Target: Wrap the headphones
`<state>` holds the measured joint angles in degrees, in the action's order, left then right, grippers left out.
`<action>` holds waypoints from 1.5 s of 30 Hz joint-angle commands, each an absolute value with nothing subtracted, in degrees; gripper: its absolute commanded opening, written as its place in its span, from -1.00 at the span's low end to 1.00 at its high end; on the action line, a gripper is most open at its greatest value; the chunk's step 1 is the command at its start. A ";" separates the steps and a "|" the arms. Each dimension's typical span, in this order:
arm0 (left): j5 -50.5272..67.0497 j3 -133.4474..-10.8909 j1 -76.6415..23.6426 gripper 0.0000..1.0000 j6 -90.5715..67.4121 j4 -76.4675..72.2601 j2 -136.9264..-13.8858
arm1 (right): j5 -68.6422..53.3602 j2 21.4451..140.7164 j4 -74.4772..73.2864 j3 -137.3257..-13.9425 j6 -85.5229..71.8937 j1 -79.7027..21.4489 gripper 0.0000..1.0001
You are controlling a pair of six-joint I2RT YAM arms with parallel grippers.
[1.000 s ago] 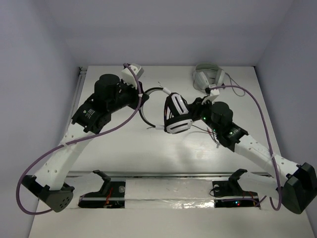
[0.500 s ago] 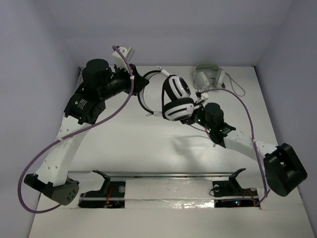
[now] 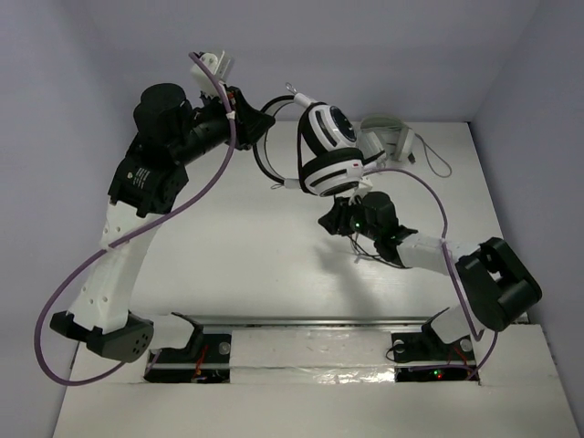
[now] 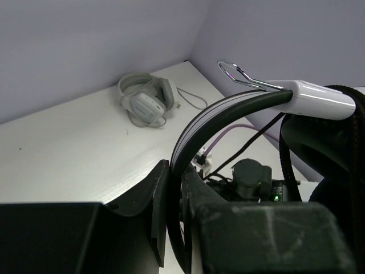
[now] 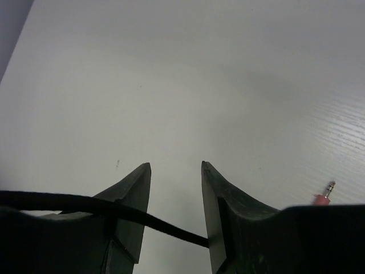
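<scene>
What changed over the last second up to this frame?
The left gripper, clamped on the headband, raised the headphones higher. The right gripper drew back below the ear cups and opened; the black cable now runs loose between its fingers. The grey headphones at the back right stayed put.

White-and-black headphones [image 3: 326, 157], white table [image 3: 239, 263]

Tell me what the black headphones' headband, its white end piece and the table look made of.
The headband looks like smooth black plastic or rubber, with a soft sheen along its curve. The end piece: glossy white plastic, judging by its bright highlight. The table: matte white board with faint grain lines; wood or laminate, can't tell.
</scene>
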<state>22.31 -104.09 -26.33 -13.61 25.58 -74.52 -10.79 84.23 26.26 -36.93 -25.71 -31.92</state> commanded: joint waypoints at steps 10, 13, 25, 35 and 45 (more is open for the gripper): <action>14.51 -110.83 -22.59 -1.00 -19.68 17.85 -76.29 | -14.50 86.93 29.18 -35.95 -30.93 -31.82 -0.71; 6.79 -107.24 -22.59 -1.00 -21.35 14.78 -76.90 | -14.16 82.98 26.03 -33.93 -31.99 -35.93 -0.98; -23.89 -89.57 -22.06 -1.00 -23.03 4.04 -84.01 | -0.35 62.33 -6.66 -39.37 -32.61 -57.21 -1.00; -26.97 -83.33 -22.58 -1.00 -20.92 4.47 -91.58 | 10.61 60.04 -29.70 -57.73 -26.81 -62.14 -1.00; -35.42 -73.13 -37.78 -1.00 -17.05 14.49 -87.90 | 27.32 64.59 -37.53 -73.81 -14.43 -62.14 -1.00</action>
<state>-30.13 -73.65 -35.07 -17.50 14.74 -93.23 19.90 63.29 -34.85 -69.45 -20.05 -61.25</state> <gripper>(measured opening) 0.076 0.040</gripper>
